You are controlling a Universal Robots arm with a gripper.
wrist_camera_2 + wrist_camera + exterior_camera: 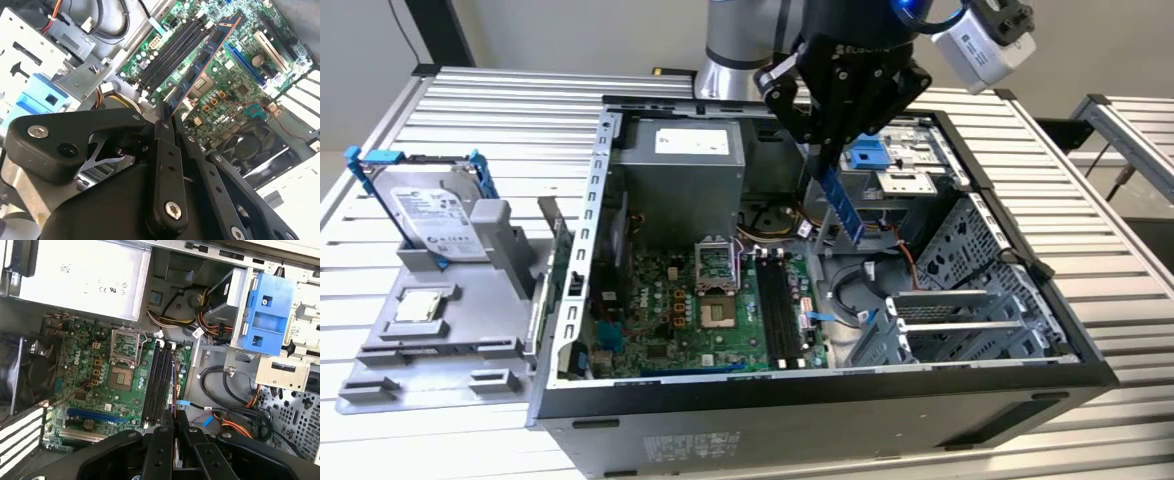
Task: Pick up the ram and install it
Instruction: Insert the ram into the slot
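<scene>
My black gripper point(822, 138) hangs over the open computer case point(574, 300), shut on the top end of the ram point(843, 200). The ram is a narrow blue-green stick with black chips, pointing down into the case and held in the air. In the second wrist view the ram point(202, 57) runs out from the gripper point(166, 111) above the green motherboard point(240, 85), roughly parallel to the black memory slots point(170, 52). In the first wrist view the ram point(173, 390) appears edge-on, just beside the memory slots point(159, 382), with the gripper point(174, 416) behind it.
On a grey stand point(440, 350) at the exterior view's left sit a silver hard drive in a blue frame point(434, 210) and a small square processor chip point(420, 308). Inside the case are the power supply point(678, 150), a blue drive bracket point(870, 157), loose cables point(847, 295) and the empty processor socket point(720, 262).
</scene>
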